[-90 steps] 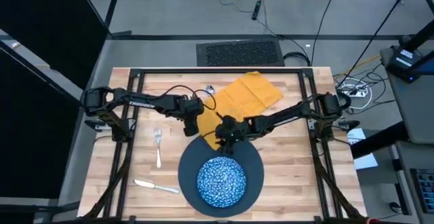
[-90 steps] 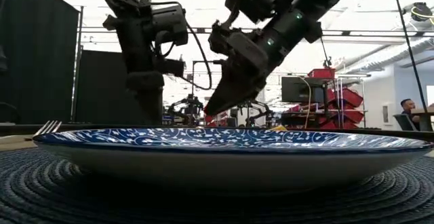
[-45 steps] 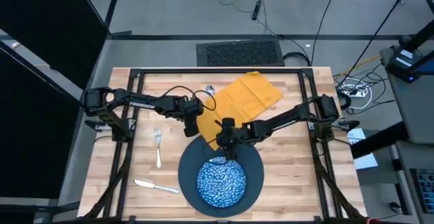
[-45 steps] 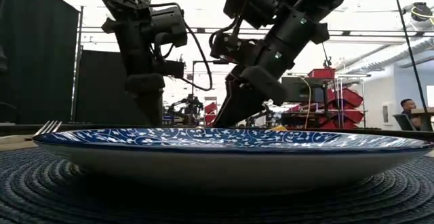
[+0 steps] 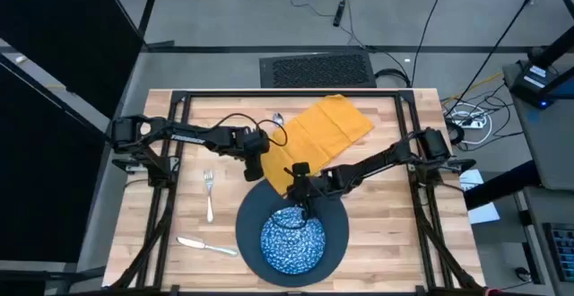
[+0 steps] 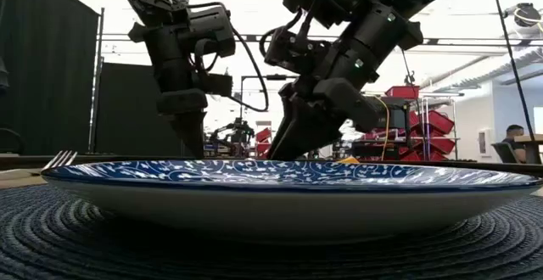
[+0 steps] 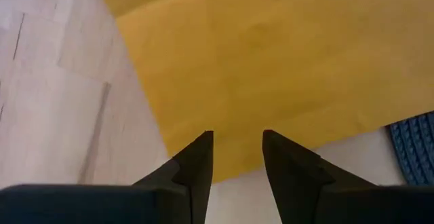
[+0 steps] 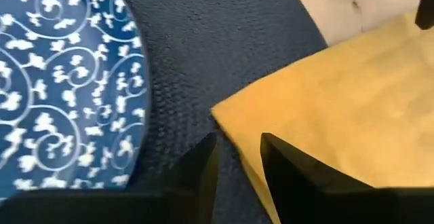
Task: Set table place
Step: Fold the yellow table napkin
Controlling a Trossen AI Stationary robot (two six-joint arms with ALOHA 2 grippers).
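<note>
Right gripper (image 5: 303, 197) has shifted over napkin (image 5: 325, 127) corner; fingers parted.

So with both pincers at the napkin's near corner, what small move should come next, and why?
Probably the right pincer should close on the yellow napkin corner lapping over the dark round placemat: its fingers are open astride that edge. The left pincer is open at the same end.

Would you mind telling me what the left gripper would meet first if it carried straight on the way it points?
Most likely the napkin: the left gripper is open, aimed down at its near edge.
</note>
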